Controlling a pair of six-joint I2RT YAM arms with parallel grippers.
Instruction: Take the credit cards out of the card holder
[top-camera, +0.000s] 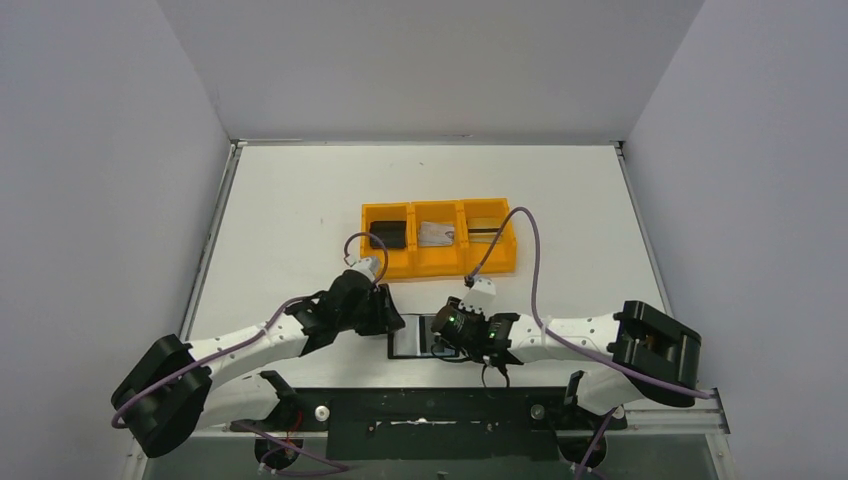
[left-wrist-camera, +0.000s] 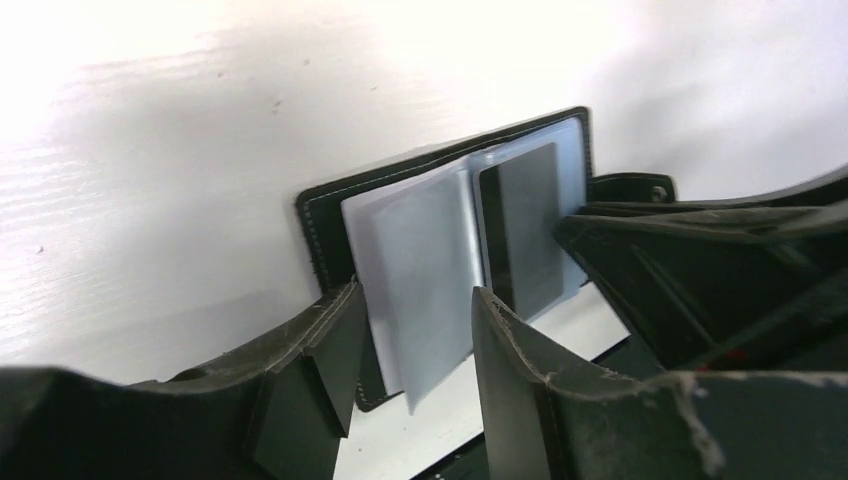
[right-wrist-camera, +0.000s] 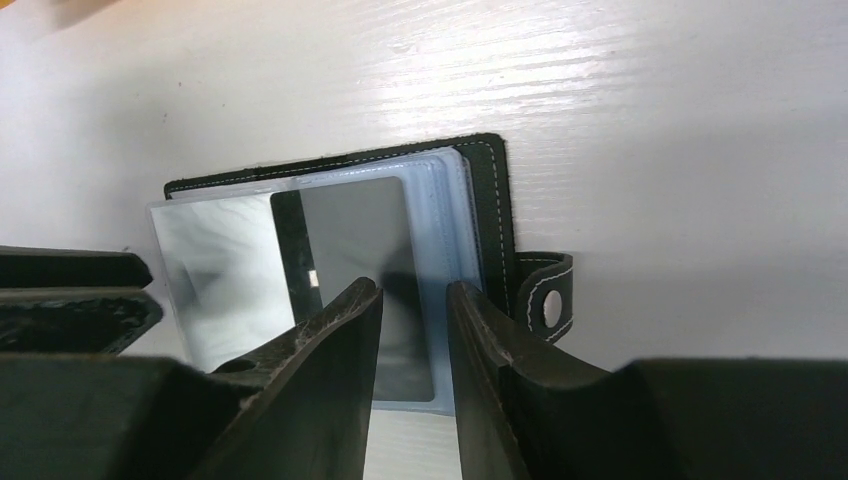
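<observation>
Card holder (top-camera: 410, 338) lies open on the tabletop (top-camera: 300, 200). Left gripper (left-wrist-camera: 415, 300) is at its left leaf, jaws half-wide astride a clear sleeve, clamping nothing. Right gripper (right-wrist-camera: 412, 290) is over its right leaf, jaws narrow and empty above a dark card (right-wrist-camera: 360, 230). Best play: pin the cover and pinch the card, not the sleeve. The orange tray (top-camera: 440, 268) sits close beyond the holder, and there's bare room past its right edge.

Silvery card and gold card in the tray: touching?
Apart. Top view: the silvery card lies in the middle compartment of the orange tray, the gold card in the right one, a divider between them.
</observation>
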